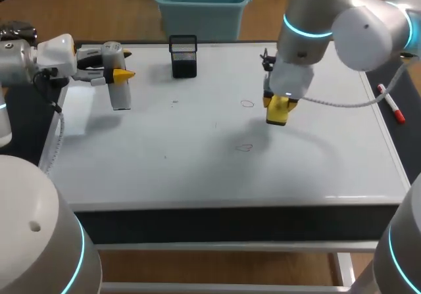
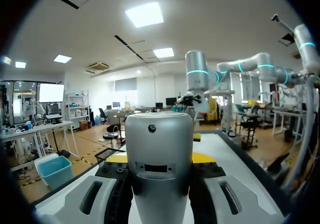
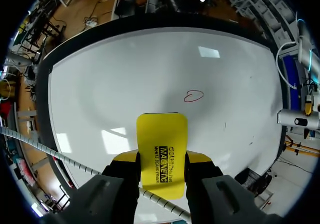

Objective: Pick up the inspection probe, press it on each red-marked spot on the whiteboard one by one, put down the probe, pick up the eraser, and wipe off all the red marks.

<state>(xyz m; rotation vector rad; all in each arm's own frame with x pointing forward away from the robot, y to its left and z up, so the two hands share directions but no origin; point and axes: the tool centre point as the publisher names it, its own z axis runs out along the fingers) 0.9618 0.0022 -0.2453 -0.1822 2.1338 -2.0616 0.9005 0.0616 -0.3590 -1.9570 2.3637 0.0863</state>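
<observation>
The right claw (image 3: 161, 157) is clamped on the yellow eraser (image 3: 161, 134), one finger on each long side. The eraser's long axis runs straight out ahead of the fingers over the whiteboard (image 3: 100, 83). Just beyond its free end sits a red ring (image 3: 193, 96), a touch off that axis toward the side where the left arm stands. The ring is apart from the eraser, not under it. The wipe, as I judge it, wants the eraser lowered to the board first, then a short push mainly sideways, to the left.

From above, the shadow on the board falls clear of the eraser, so I'd say it hangs off the surface rather than resting on it. That view shows two faint rings. The nearer ring (image 1: 244, 147) lies toward the robot's side of the eraser, and the farther ring (image 1: 247, 103) is just beside it on the left. I cannot tell which of them the wrist sees.

Well apart, at the board's far left corner, the left claw (image 1: 118, 74) grips the silver probe (image 1: 119, 97) above the board. The right arm is plainly the nearer one.
</observation>
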